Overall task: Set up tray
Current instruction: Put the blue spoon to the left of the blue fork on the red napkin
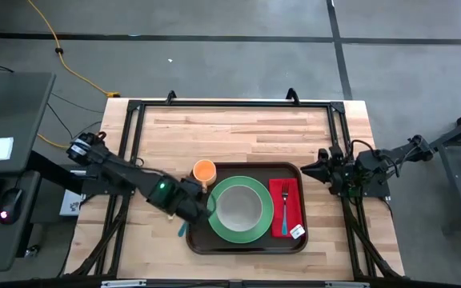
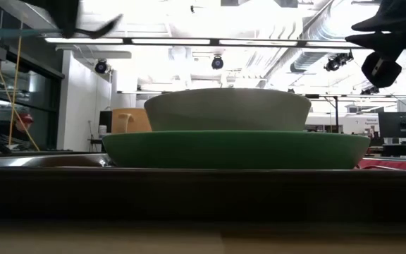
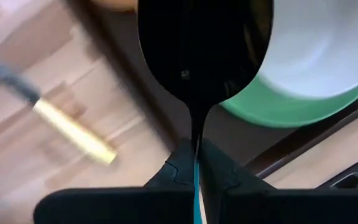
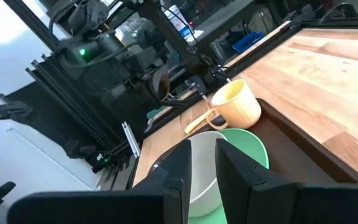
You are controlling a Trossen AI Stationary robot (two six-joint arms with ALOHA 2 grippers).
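My left gripper, clamped on a dark spoon, hovers at the left edge of the brown tray on the desk. The tray carries a green plate with a bowl, a red napkin and a fork. My right gripper, fingers slightly apart and empty, waits just off the tray's right corner.

- Tray: dark brown
- Plate: green
- Bowl: pale grey-white
- Napkin: red
- Cup: orange-yellow
- Table: light wood, striped planks
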